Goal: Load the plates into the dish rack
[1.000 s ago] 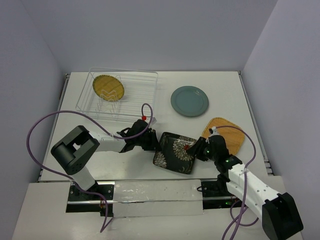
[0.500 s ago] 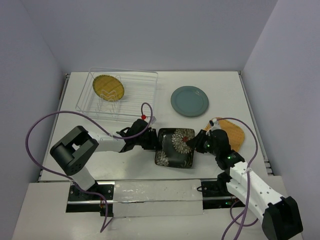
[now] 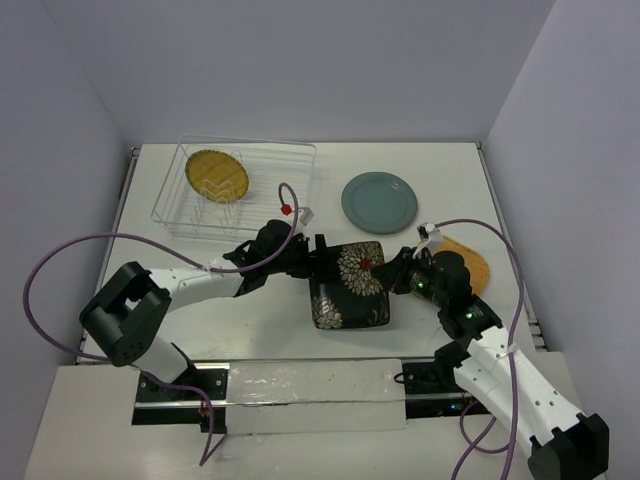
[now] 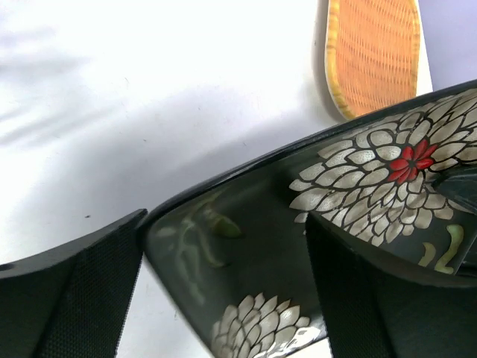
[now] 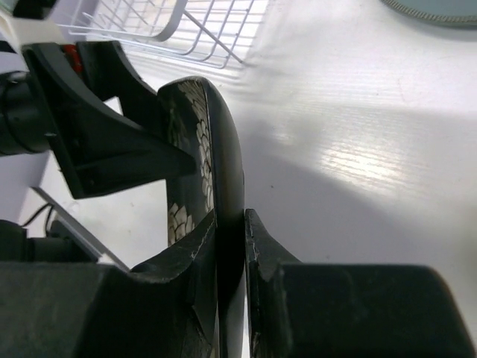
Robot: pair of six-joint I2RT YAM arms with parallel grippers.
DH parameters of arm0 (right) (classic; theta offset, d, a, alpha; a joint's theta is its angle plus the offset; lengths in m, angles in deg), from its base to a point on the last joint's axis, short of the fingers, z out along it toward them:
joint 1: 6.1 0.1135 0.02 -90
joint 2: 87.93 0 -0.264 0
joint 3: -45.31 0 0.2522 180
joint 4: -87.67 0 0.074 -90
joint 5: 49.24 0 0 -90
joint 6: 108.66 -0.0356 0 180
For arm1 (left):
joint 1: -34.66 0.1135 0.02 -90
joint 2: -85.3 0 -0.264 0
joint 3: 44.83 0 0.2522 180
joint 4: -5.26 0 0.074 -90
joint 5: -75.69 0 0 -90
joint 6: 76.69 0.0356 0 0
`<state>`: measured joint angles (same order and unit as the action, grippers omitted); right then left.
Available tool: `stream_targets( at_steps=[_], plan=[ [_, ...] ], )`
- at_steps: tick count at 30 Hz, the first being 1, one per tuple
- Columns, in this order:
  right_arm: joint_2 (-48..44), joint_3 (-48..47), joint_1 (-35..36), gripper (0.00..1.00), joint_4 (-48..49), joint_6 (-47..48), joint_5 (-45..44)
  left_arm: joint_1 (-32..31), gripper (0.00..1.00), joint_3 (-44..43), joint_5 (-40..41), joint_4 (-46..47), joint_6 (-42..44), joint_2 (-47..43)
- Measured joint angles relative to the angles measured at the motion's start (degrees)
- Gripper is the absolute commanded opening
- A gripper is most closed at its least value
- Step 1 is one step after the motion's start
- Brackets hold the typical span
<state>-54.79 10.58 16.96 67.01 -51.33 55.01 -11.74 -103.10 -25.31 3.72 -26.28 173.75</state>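
Observation:
The square black plate (image 3: 350,285) with white and red flowers is held up tilted above the table's middle. My right gripper (image 3: 392,275) is shut on its right rim (image 5: 227,186), pinched between both fingers. My left gripper (image 3: 315,258) is open, its fingers (image 4: 82,291) spread wide around the plate's left corner (image 4: 253,246). The round yellow plate (image 3: 216,175) stands in the clear dish rack (image 3: 300,170) at the far left. A teal-grey plate (image 3: 379,202) lies flat at the far middle. The orange plate (image 3: 470,262) lies behind my right wrist.
The rack's white wire dividers (image 5: 186,22) show just beyond the black plate. The orange plate (image 4: 373,52) lies flat on the white table past the black plate. Purple cables loop off both arms. Grey walls close in the table on three sides.
The black plate has risen from lying flat to being held up tilted. My right gripper closed on its right rim and my left gripper opened wide. Both arms shifted toward the far side.

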Motion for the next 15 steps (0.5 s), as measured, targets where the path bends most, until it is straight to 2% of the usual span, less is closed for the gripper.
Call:
stream_targets(
  at_steps=[3, 8, 11, 15],
  plan=[
    [-0.07, -3.37, 0.28, 0.00, -4.36, 2.40, -3.24, 0.21, 0.99, 0.00, 2.64, -2.42, 0.78, -3.63],
    [1.14, -10.69, 0.31, 0.00, -6.64, 6.60, -10.67, 0.63, 0.99, -0.02, 11.86, -7.20, 2.45, -16.78],
    [4.42, -15.57, 0.53, 0.00, -6.40, 9.26, -13.64, 1.71, 0.99, -0.43, 18.94, -9.39, 2.69, -23.95],
    [10.86, -22.62, 3.13, 0.00, -7.11, 14.55, -16.79, 4.77, 0.99, -0.47, 26.10, -13.12, 2.37, -29.09]
  ],
)
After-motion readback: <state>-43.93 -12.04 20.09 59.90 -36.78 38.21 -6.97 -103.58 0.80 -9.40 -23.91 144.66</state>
